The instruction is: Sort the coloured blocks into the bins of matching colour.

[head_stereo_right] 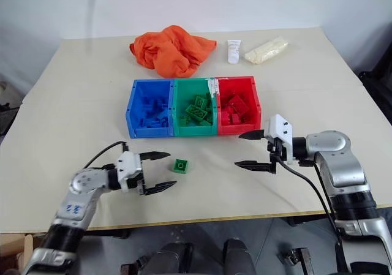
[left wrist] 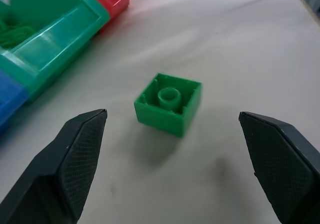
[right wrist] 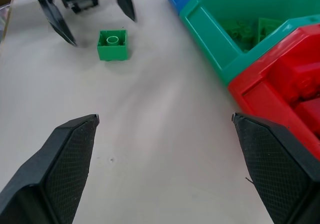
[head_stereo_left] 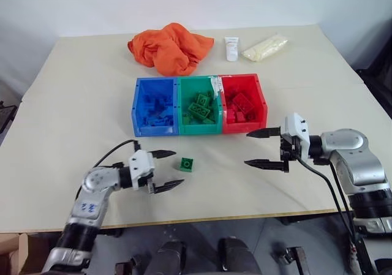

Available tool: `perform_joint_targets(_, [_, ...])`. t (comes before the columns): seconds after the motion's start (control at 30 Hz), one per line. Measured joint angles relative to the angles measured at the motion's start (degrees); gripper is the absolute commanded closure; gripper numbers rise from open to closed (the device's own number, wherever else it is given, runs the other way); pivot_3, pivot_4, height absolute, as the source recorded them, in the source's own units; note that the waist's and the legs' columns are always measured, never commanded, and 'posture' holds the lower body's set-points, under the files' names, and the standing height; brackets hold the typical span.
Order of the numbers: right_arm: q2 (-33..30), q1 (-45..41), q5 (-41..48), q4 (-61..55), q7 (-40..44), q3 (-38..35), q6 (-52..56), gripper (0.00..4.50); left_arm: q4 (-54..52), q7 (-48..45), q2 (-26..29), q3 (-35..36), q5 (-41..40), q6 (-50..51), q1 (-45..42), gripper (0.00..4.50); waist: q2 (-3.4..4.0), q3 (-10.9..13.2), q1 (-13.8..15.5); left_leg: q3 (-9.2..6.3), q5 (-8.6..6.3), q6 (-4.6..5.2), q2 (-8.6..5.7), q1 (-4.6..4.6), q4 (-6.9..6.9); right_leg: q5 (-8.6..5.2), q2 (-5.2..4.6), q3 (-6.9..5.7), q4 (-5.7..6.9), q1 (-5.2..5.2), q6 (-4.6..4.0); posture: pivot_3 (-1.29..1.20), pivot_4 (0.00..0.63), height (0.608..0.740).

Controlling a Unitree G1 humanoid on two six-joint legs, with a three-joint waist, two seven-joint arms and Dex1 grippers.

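One small green square block [head_stereo_left: 187,163] lies upside down on the table, in front of the bins, its hollow underside showing [left wrist: 168,103]. My left gripper [head_stereo_left: 166,170] is open just to its left, pointing at it, with nothing between the fingers. My right gripper [head_stereo_left: 264,147] is open to the block's right, in front of the red bin [head_stereo_left: 244,103], and holds nothing. The blue bin [head_stereo_left: 155,105], green bin [head_stereo_left: 198,105] and red bin stand side by side, each holding several blocks of its own colour.
Behind the bins lie a crumpled orange cloth [head_stereo_left: 169,47], a white tube [head_stereo_left: 231,48] and a pale yellow bag [head_stereo_left: 265,46]. The table's front edge [head_stereo_left: 202,218] runs close below my arms.
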Motion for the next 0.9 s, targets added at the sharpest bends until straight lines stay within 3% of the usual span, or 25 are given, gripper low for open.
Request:
perform_joint_targets(0.13, [-1.75,3.79,1.04,-3.64,-2.43,-2.7,1.86,0.04,6.34,-0.03,-1.74,-1.74,1.68,-2.51,-4.41,0.0,-0.01,-0.01,0.15,0.0,0.0,0.0,-0.02,0.0,0.09,0.01,0.0,-0.01,0.04,0.03,0.01,0.0,0.15,0.74])
perform_joint_targets(0.27, [-1.91,6.22,1.74,-6.41,-4.46,-4.4,3.2,0.0,9.63,-2.04,-3.27,-2.57,1.37,-3.64,-6.79,0.81,-0.01,-0.01,0.55,-0.01,0.0,0.01,-0.03,-0.01,0.23,0.01,0.0,0.02,0.06,0.09,0.02,0.0,0.15,0.74])
perform_joint_targets(0.47, [-2.1,7.07,2.48,-8.13,-6.4,-5.4,4.22,0.0,10.47,-3.33,-3.31,-2.66,0.91,-3.36,-7.63,2.6,-0.02,-0.01,0.77,-0.01,-0.01,0.01,-0.04,-0.02,0.24,0.01,0.0,0.07,0.07,0.08,0.03,0.0,0.15,0.74])
perform_joint_targets(0.53, [-2.1,7.1,2.49,-8.12,-6.98,-5.77,4.25,0.0,10.48,-3.15,-3.29,-2.66,0.98,-3.26,-7.98,2.97,-0.02,-0.01,0.87,-0.02,-0.01,0.01,-0.03,-0.02,0.25,0.01,0.0,0.07,0.06,0.08,0.03,0.0,0.15,0.74])
perform_joint_targets(0.77, [-2.1,7.05,2.52,-8.09,-8.41,-5.99,4.24,0.0,7.35,4.58,-7.38,-1.17,0.22,4.63,-12.15,2.98,-0.07,0.02,1.38,-0.08,-0.02,0.04,-0.06,-0.14,0.41,0.05,0.02,0.1,0.07,0.07,0.1,0.0,0.15,0.74])
perform_joint_targets(0.9, [-2.09,7.2,2.91,-8.56,-9.87,-6.91,4.24,0.0,7.79,10.78,-7.74,-1.0,2.97,11.16,-20.03,2.98,-0.13,0.06,1.41,-0.06,-0.03,0.05,-0.08,-0.17,0.44,0.07,0.05,0.06,0.07,0.06,0.13,0.0,0.15,0.74])
